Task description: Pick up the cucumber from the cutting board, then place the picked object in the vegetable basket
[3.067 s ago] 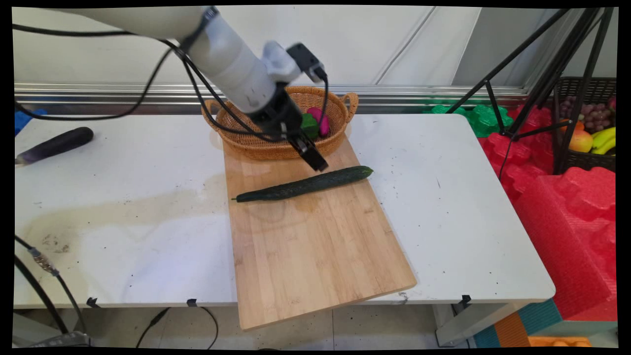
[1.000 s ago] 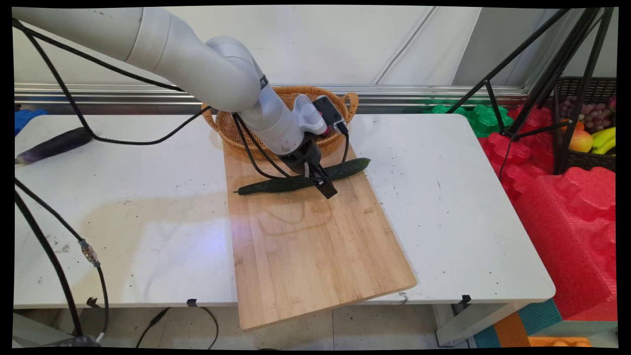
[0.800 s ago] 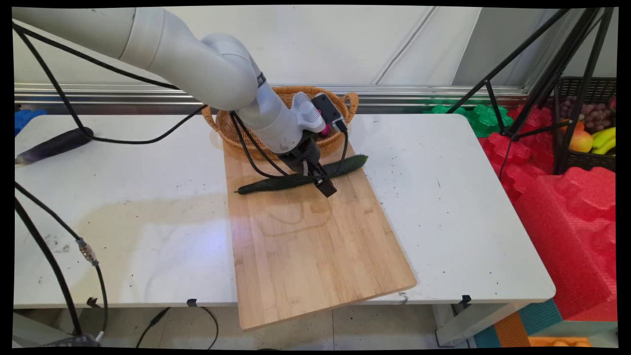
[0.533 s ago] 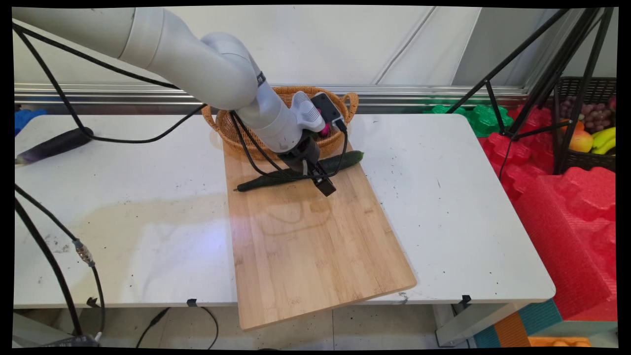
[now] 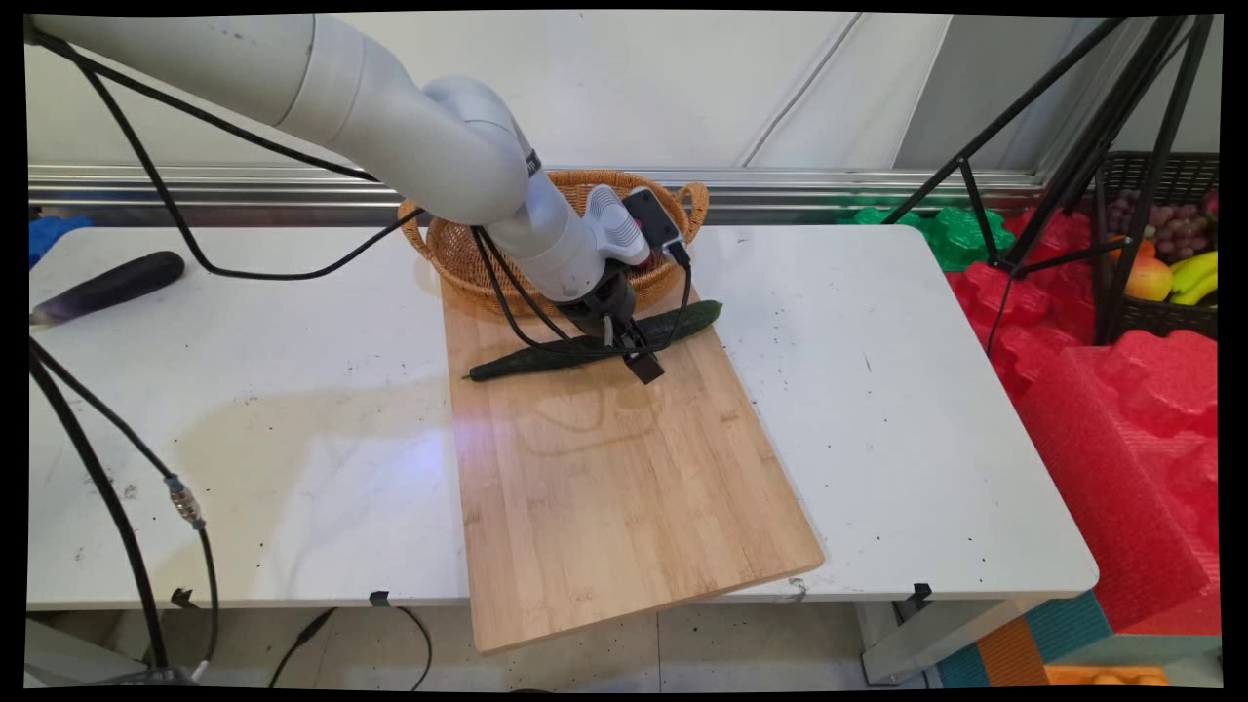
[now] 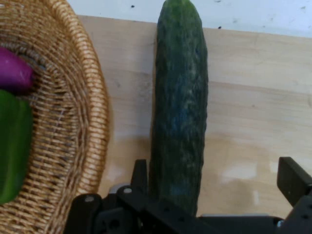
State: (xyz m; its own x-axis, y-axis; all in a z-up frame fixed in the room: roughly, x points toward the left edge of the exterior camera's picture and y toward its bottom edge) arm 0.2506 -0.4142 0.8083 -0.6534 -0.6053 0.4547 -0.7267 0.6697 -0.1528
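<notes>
A long dark green cucumber (image 5: 531, 359) (image 6: 180, 107) lies across the far end of a wooden cutting board (image 5: 604, 487) (image 6: 253, 97), just in front of a wicker basket (image 5: 458, 258) (image 6: 73, 122). My gripper (image 5: 629, 349) (image 6: 217, 175) is down at the board and open, straddling the cucumber near its middle. In the hand view the left finger (image 6: 140, 171) touches the cucumber's basket side. The right finger (image 6: 292, 178) stands well apart from it. The basket holds a green pepper (image 6: 12, 146) and a magenta vegetable (image 6: 14, 75).
A dark eggplant (image 5: 107, 286) lies at the far left of the white table (image 5: 244, 439). Right of the table are red foam blocks (image 5: 1121, 419), black tripod legs (image 5: 1072, 166) and a black basket of fruit (image 5: 1160, 244). Black cables hang at the left.
The gripper has come down from beside the basket onto the cucumber. Over the last second the cucumber's right end has shifted a little toward the basket with the gripper around it.
</notes>
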